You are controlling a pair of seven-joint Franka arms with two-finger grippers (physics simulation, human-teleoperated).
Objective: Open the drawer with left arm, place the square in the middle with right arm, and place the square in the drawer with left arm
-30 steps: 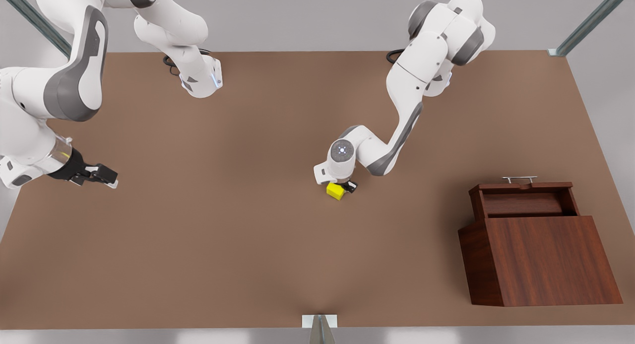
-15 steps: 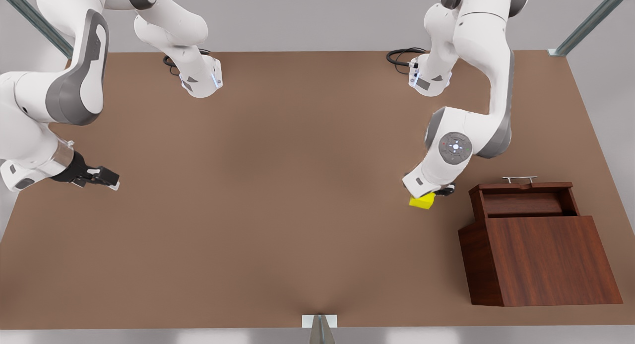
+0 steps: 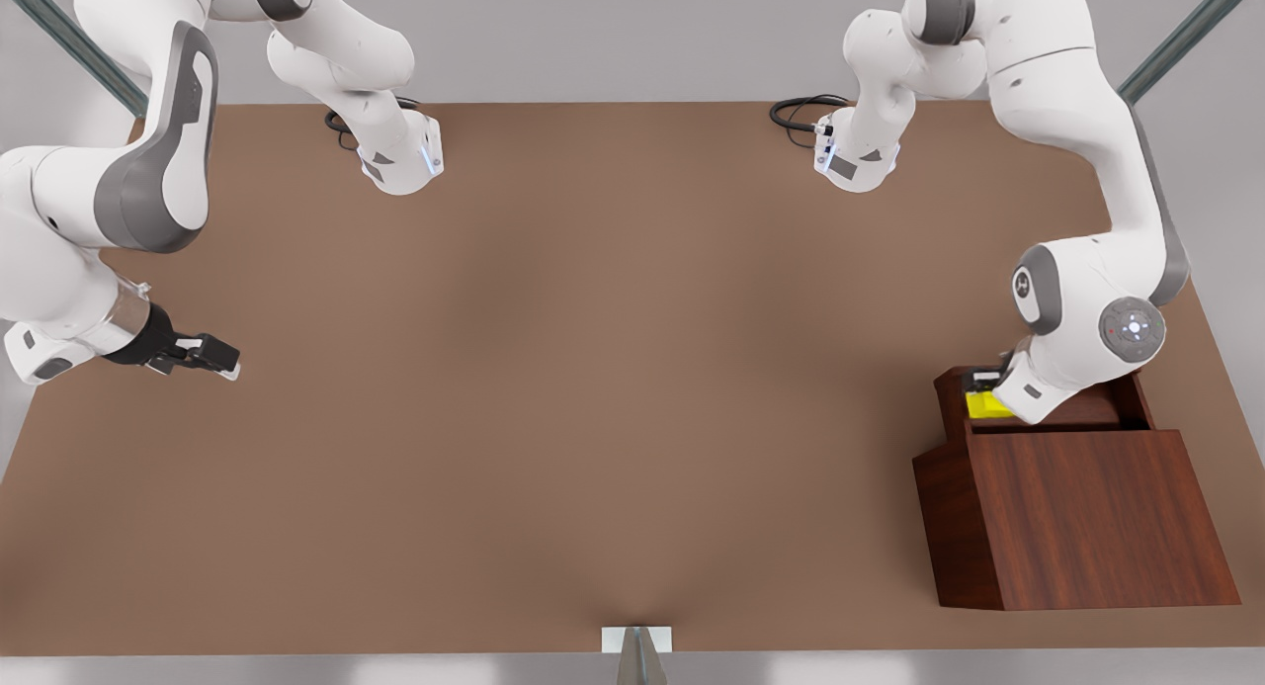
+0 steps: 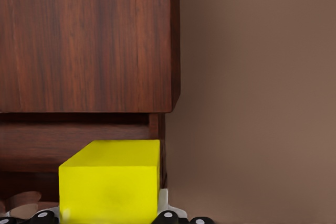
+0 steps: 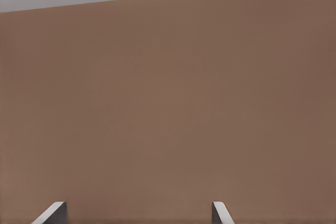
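1. Over the open drawer [image 3: 1048, 408] at the front view's right, the left gripper [image 3: 986, 388] holds the square [image 3: 984, 405], fingers clamped on the yellow cube.
2. Left wrist view: square [image 4: 111, 181] sits between the fingers, above the drawer cavity, just beside the drawer's side wall; cabinet [image 4: 86, 40] top lies beyond.
3. Cabinet [image 3: 1087, 517] stands on the table [image 3: 553, 418], drawer pulled out toward the arm bases.
4. Right gripper [image 3: 203, 354] waits at the front view's left, above the table, well apart from the cabinet; fingers [image 5: 52, 213] spread, holding nothing.
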